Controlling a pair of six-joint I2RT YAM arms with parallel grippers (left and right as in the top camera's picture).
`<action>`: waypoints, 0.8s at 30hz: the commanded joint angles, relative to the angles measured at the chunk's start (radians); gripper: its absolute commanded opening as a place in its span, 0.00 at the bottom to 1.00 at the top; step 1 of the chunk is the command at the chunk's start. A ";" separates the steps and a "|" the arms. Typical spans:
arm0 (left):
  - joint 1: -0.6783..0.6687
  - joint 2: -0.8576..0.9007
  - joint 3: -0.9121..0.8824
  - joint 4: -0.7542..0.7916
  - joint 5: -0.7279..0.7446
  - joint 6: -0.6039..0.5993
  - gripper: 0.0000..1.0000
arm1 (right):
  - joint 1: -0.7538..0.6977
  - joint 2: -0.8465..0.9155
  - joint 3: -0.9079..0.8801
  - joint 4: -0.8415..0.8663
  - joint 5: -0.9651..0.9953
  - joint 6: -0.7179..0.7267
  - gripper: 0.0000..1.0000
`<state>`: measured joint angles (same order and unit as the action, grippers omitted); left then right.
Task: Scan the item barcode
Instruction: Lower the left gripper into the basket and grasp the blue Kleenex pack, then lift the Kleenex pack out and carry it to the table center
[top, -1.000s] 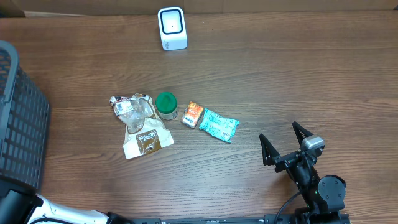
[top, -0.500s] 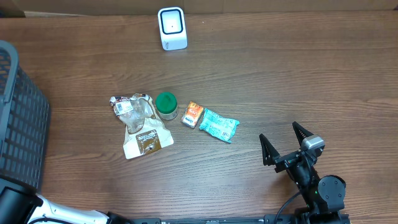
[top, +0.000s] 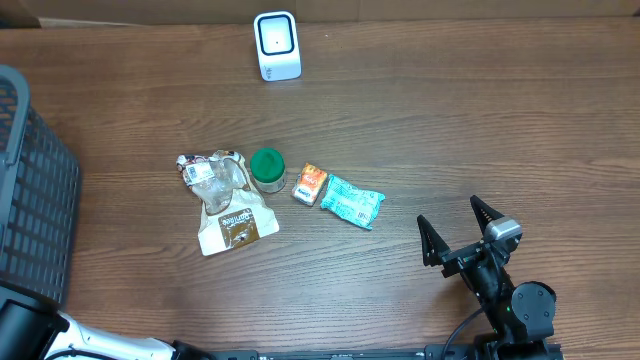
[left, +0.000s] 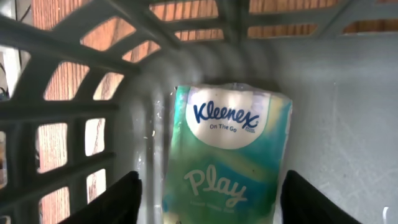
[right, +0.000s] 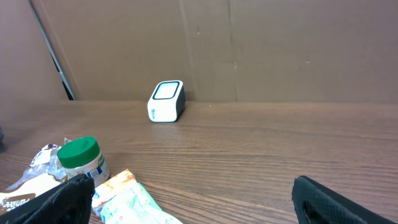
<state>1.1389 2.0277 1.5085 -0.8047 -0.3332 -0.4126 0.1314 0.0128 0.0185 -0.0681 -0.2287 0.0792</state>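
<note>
Scanner: a white scanner (top: 277, 45) with a dark-rimmed window stands at the far edge of the desk (top: 450, 120), close to the cardboard wall behind it.
Basket: a grey lattice basket (top: 40, 200) sits well to the left of the scanner and nearer the robot, at the desk's left edge.
Kleenex pack: a teal and white Kleenex pack (left: 227, 162), printed "On The Go" and "Play", lies inside the basket on its solid grey floor, label facing the left wrist camera.
Left fingers: the left fingers (left: 115, 202) are partly spread with the pack between them. A gap shows beside one finger. The other is just beside the pack's edge, and I cannot tell whether it touches.
Right fingers: the right fingers (top: 428, 242) are spread wide with nothing between them. They hang over bare desk, well to the right of the scanner and nearer the robot, pointing towards it.
Jar: a green-lidded jar (top: 267, 168) stands upright, nearer the robot than the scanner and roughly in line with it.
Packets: an orange packet (top: 309, 185) and a teal packet (top: 352, 201) lie side by side, just right of that line.
Bags: a crumpled clear bag (top: 212, 175) and a white pouch (top: 236, 226) lie to its left, the bag touching the jar.
</note>
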 joint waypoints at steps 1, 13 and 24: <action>-0.007 0.014 -0.035 0.011 -0.006 0.009 0.48 | -0.003 -0.010 -0.010 0.007 0.003 0.007 1.00; -0.008 -0.005 -0.042 -0.022 0.028 0.010 0.04 | -0.003 -0.010 -0.010 0.007 0.004 0.007 1.00; -0.052 -0.153 0.130 -0.117 0.356 0.009 0.04 | -0.003 -0.010 -0.010 0.007 0.004 0.007 1.00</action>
<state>1.1118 1.9827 1.5532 -0.9085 -0.1394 -0.4091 0.1314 0.0128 0.0185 -0.0677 -0.2287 0.0784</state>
